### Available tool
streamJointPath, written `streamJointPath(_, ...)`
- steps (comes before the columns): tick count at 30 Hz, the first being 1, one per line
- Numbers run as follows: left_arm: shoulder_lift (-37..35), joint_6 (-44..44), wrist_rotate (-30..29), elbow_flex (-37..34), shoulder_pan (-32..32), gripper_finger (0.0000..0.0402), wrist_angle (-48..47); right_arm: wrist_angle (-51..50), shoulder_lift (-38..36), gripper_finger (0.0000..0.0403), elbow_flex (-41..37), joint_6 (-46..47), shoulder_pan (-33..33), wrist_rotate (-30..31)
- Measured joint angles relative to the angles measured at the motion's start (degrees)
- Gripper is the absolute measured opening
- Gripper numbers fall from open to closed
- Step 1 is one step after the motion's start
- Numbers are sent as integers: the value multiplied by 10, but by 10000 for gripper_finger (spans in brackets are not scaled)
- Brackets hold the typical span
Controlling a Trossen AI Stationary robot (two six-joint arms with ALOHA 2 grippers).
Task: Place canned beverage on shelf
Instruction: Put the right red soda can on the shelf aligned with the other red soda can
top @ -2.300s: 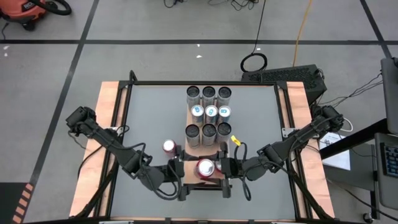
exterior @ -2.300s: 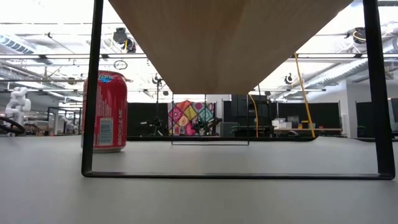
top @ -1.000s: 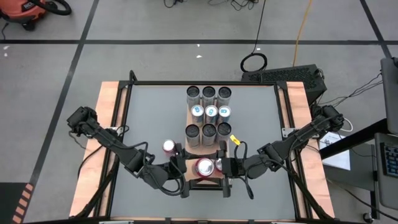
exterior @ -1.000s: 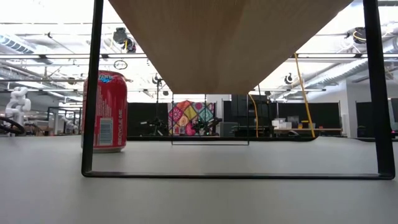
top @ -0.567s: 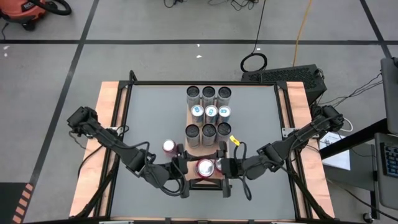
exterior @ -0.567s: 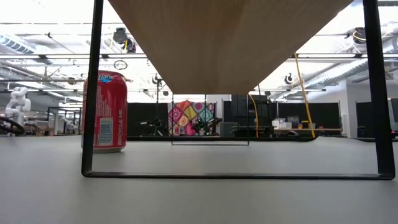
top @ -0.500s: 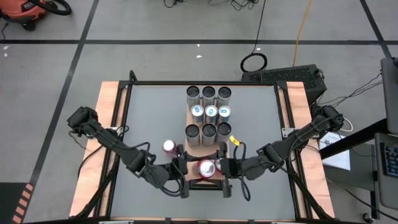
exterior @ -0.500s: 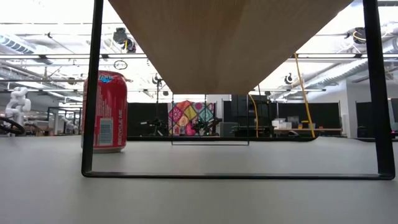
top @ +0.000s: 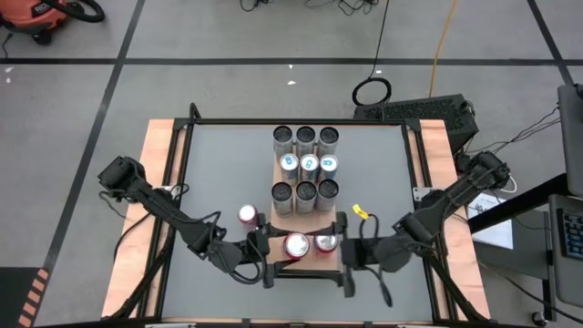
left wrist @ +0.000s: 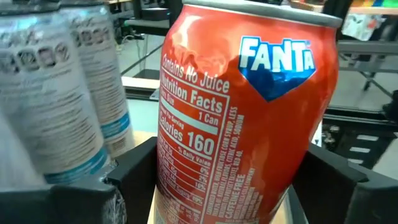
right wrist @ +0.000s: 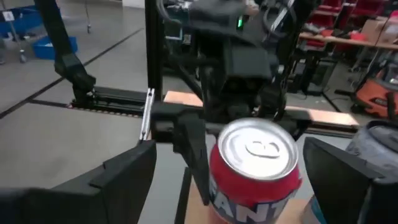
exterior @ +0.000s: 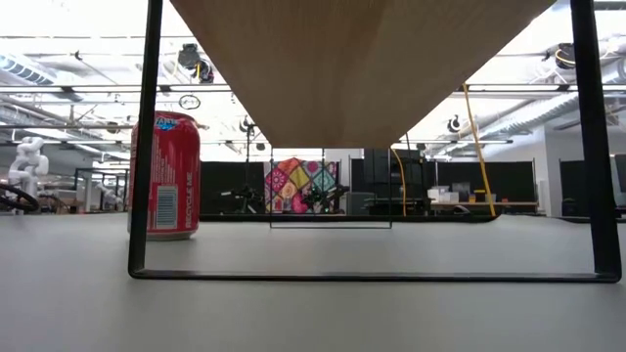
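High view: left gripper (top: 276, 252) clasps a red Fanta can (top: 295, 245) on the shelf (top: 310, 260)'s near end; right gripper (top: 349, 258) stands wide open, empty.

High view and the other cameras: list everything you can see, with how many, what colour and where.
table: one, grey top with pale wooden side strips, under everything.
shelf: one, light-brown wood board on a thin black frame, running down the middle of the table.
silver cans: nine, in three rows of three on the far part of the shelf; the middle row has blue-and-white tops.
red Fanta cans: two, upright side by side on the near end of the shelf.
red can: one, upright on the table just left of the shelf.
left tool: closed around the left one of the red Fanta cans.
right tool: open, empty, just right of the shelf's near end.
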Motion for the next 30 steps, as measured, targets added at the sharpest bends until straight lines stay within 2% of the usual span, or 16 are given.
streamJointPath(5, 0, 8, -16, -39, 2, 297, 63, -27, -27, 343, 0, -13, 38, 43)
streamJointPath(13, -1, 7, 0, -80, 15, 297, 134, -53, -55, 343, 0, -10, 110, 48)
streamJointPath(18, 13, -6, 32, -80, 23, 297, 157, -84, -55, 343, 0, -8, 155, 111)
streamJointPath(23, 37, -8, 29, -79, 31, 297, 166, -95, -55, 343, -1, 0, 196, 180)
streamJointPath(30, 42, -8, 31, -79, 34, 297, 192, -95, -55, 343, -1, 2, 227, 210)
